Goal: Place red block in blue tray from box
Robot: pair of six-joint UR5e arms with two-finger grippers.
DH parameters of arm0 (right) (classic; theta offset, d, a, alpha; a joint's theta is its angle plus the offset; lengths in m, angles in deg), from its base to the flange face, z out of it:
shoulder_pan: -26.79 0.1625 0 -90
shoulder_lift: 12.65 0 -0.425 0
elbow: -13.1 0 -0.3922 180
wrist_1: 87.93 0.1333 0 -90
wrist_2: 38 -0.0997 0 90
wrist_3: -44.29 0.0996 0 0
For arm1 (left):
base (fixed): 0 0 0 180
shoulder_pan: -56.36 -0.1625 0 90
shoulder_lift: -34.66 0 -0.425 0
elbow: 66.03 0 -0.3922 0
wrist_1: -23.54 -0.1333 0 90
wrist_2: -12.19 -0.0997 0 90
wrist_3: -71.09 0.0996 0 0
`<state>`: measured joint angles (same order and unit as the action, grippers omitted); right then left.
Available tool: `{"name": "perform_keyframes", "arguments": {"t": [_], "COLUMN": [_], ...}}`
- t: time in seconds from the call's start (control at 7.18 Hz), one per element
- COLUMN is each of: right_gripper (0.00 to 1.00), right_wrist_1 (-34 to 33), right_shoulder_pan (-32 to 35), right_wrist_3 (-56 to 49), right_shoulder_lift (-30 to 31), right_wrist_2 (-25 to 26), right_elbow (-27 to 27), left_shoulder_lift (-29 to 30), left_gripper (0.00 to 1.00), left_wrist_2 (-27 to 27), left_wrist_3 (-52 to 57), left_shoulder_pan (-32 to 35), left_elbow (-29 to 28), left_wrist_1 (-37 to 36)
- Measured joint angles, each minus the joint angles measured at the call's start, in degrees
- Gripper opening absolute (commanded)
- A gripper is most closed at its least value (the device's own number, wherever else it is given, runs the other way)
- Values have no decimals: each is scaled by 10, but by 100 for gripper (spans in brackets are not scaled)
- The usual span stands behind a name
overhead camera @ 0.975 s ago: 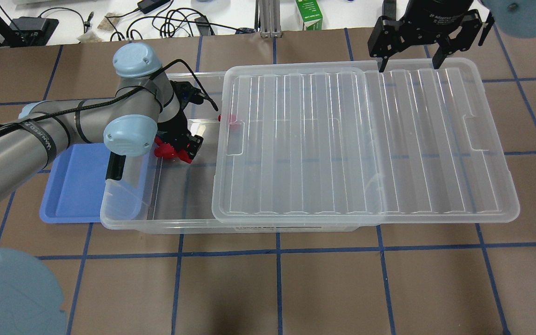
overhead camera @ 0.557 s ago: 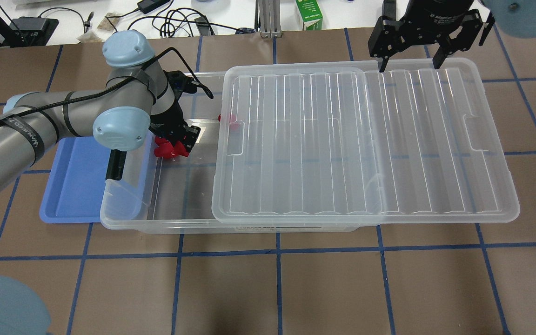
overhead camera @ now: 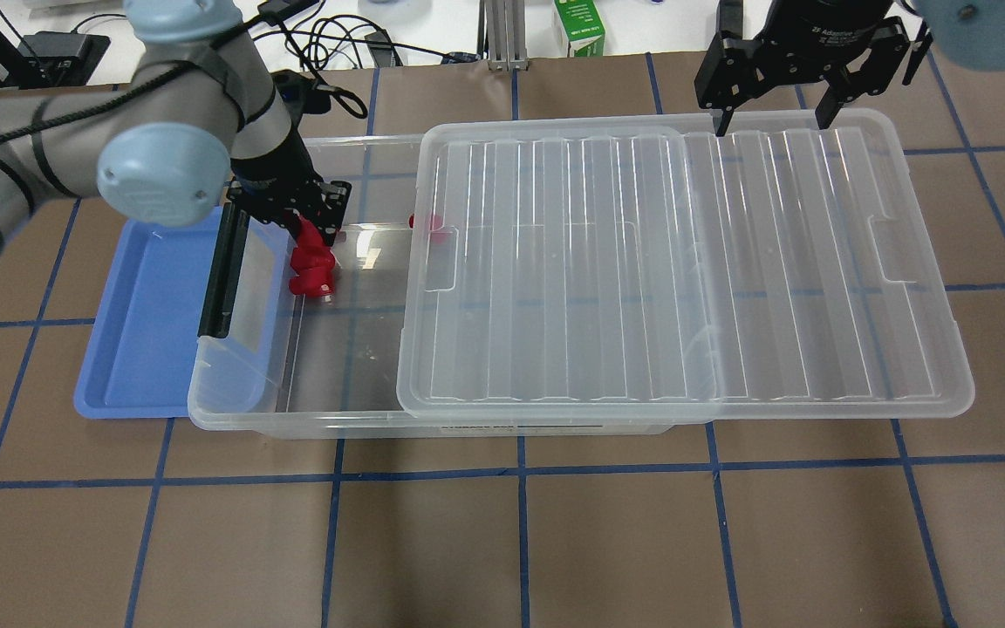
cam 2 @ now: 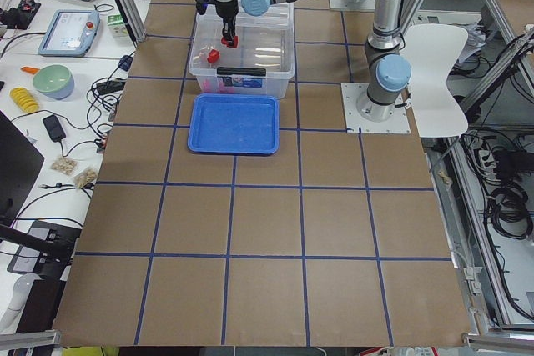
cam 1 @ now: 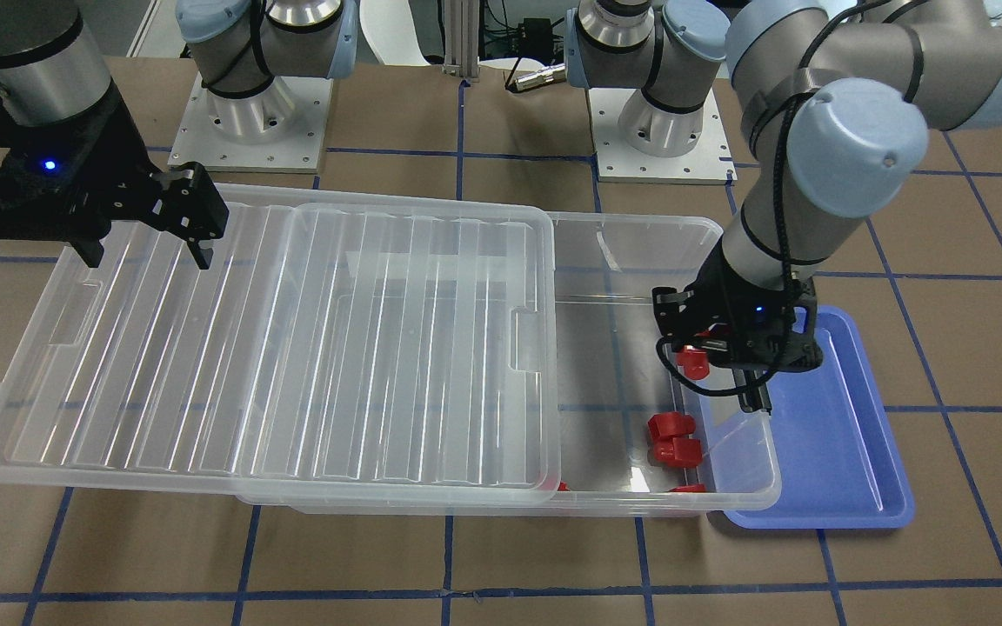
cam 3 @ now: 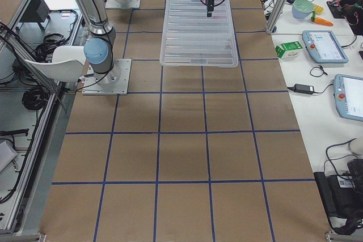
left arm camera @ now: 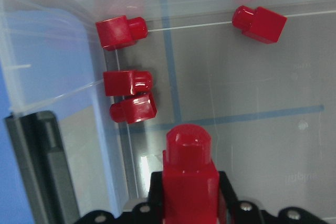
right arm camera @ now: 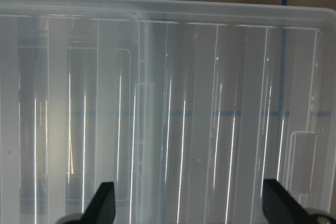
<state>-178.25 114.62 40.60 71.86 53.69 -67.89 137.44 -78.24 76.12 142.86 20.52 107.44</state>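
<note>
My left gripper is shut on the red block and holds it stub-forward above the open left end of the box. From the front, the held block hangs just inside the box's end wall, beside the blue tray. The tray, also in the front view, holds nothing and lies partly under the box's end. Three red pieces lie on the box floor by that wall. My right gripper is open and empty over the far edge of the lid.
The ribbed lid is slid to the right and covers most of the box. A black latch bar stands on the box's left end. Another red piece lies by the lid's edge. Cables and a green carton lie beyond the table.
My left gripper has risen from the box floor with the red block and moved back and left toward the box's end wall. The right arm has stayed put.
</note>
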Motion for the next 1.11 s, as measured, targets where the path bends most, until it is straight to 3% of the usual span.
{"name": "perform_keyframes", "arguments": {"t": [0.56,1.11], "right_gripper": [100,100], "right_wrist_1": [63,53], "right_shoulder_pan": [-131,-242], "right_wrist_3": [-166,-273], "right_shoulder_lift": [36,42], "right_wrist_2": [-3,-4], "right_elbow": [-3,-12], "left_shoulder_lift": [16,90], "left_gripper": [0,0], "left_wrist_2": [-4,-6], "left_wrist_3": [95,116], "left_shoulder_pan": [-164,-192], "left_elbow": [-13,70], "left_wrist_1": [22,-124]}}
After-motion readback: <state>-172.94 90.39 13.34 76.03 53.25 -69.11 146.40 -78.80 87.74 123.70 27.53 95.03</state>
